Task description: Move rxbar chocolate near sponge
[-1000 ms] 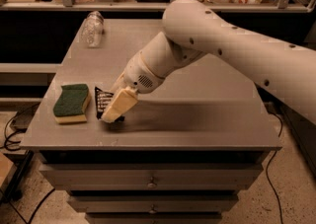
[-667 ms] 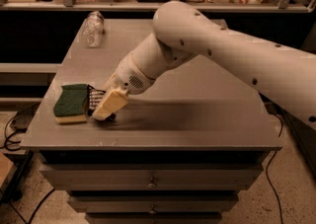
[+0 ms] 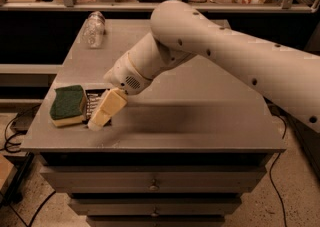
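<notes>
The rxbar chocolate (image 3: 94,102), a flat black wrapper with white text, lies at the table's front left, right beside the sponge (image 3: 68,104), almost touching its right side. The sponge has a dark green top over yellow foam. My gripper (image 3: 101,115) reaches down from the large white arm (image 3: 225,56), and its cream finger (image 3: 107,107) covers the bar's right edge. The gripper is open at the bar, low at the tabletop. The other finger is hidden behind the first.
A clear plastic bottle (image 3: 93,28) lies at the table's back left. The grey table (image 3: 200,116) has drawers below its front edge. Shelves with bags stand behind the table. Cables lie on the floor at the left.
My gripper has moved left and a little forward with the rxbar chocolate, bringing it from a short gap away to right beside the sponge. The sponge has moved slightly left.
</notes>
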You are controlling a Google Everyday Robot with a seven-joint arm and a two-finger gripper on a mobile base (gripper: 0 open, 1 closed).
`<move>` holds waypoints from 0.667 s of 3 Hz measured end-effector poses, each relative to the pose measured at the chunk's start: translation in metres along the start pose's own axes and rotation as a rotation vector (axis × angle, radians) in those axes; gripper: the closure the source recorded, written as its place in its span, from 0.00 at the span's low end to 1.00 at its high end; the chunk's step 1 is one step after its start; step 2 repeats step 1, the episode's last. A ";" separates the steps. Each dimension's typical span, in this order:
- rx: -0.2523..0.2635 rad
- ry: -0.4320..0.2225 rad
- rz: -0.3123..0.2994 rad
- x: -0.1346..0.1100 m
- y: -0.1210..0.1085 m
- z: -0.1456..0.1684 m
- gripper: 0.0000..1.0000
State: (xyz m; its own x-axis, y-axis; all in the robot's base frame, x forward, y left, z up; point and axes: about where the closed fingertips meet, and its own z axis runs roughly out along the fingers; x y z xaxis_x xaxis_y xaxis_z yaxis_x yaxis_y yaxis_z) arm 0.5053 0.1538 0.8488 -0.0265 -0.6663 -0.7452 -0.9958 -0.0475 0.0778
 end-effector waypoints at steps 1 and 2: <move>-0.001 -0.001 -0.002 -0.001 0.000 0.000 0.00; -0.001 -0.001 -0.002 -0.001 0.000 0.000 0.00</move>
